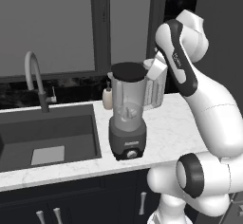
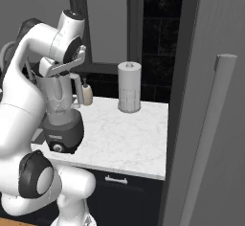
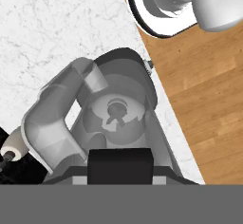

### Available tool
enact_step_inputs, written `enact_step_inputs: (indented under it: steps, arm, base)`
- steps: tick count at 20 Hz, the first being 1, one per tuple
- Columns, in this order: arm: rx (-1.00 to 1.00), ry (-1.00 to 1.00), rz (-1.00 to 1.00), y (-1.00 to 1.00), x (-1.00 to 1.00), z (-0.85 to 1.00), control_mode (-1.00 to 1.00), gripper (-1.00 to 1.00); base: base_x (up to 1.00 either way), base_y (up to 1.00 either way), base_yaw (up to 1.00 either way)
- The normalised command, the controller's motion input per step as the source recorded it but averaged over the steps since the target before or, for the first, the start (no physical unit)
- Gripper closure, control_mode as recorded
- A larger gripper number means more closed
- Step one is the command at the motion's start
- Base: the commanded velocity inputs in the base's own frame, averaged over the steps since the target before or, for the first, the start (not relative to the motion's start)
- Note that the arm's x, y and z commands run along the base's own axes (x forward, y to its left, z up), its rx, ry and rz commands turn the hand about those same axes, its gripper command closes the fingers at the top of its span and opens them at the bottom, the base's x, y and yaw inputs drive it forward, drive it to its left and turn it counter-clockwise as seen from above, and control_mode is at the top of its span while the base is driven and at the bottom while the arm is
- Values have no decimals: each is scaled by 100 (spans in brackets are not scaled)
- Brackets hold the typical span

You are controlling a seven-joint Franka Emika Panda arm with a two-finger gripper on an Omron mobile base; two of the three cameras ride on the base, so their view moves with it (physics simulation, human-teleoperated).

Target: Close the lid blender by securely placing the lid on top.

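On a white marble counter (image 1: pixel 180 123) in a simulated kitchen, a curved faucet (image 1: pixel 34 76) rises behind the dark sink (image 1: pixel 47 135); right of it stands the blender (image 1: pixel 127 118), its black lid (image 1: pixel 128 71) lying on the jar's mouth. The gripper (image 1: pixel 153 69) hangs at the lid's right edge; whether its fingers are apart or together cannot be told. A paper towel roll (image 2: pixel 129 87) stands farther right.

Black lid (image 1: pixel 128 71) atop blender (image 1: pixel 127 116), soap bottle (image 1: pixel 108 98) behind, sink (image 1: pixel 47 137) left
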Motion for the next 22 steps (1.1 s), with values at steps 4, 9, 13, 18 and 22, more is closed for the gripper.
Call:
enact_step_inputs:
  steps: [4,9,13,18,22]
  arm:
    - [0,5,-3,0,-26,0,-100,100]
    - [0,0,-7,0,0,-4,-100,100]
    - [0,3,-8,0,0,-17,-100,100]
    - [-3,5,-7,4,0,-23,-100,-100]
    - [-2,4,-7,2,-6,-11,-100,-100]
  base:
    - [0,0,0]
    - [0,0,0]
    - [0,0,0]
    - [0,0,0]
    - [0,0,0]
